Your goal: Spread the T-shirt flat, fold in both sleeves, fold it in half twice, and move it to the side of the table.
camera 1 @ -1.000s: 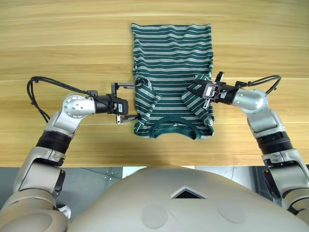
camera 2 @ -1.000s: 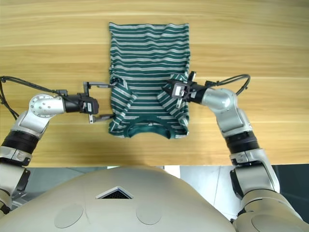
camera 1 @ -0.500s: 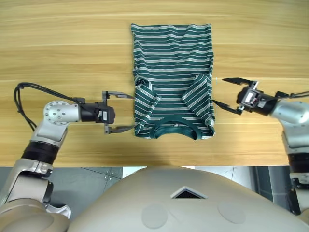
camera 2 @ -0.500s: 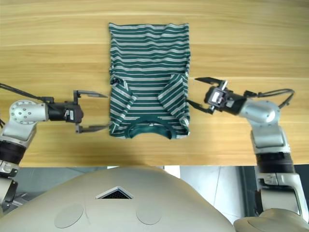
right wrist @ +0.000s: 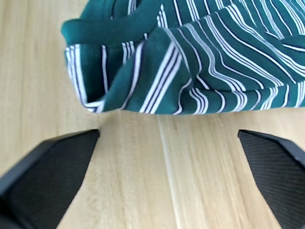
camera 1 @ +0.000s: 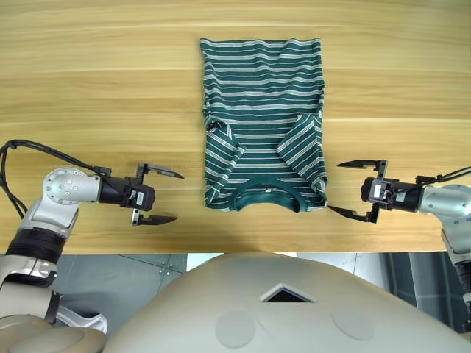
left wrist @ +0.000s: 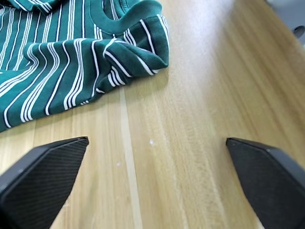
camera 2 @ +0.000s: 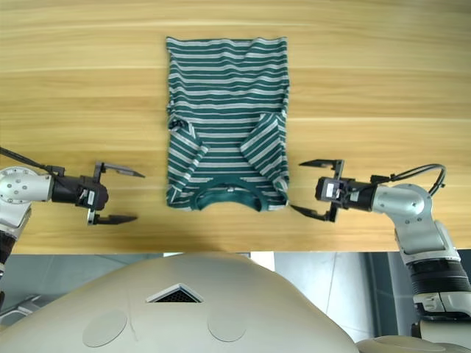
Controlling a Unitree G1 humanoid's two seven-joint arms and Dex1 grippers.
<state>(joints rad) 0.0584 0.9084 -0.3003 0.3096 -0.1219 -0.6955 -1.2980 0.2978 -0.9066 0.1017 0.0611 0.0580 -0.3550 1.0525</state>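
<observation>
We've got a soft striped green T-shirt [camera 1: 263, 121] on the grainy wood table [camera 1: 110, 88], rectangular, sleeves folded in; left gripper [camera 1: 179, 197] and right gripper [camera 1: 334, 186] both spread wide

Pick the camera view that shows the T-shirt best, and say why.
The left eye view: the whole T-shirt lies in frame, sleeves folded in, collar nearest the robot. The right eye view shows the same. Each wrist view catches one collar-end corner.
</observation>
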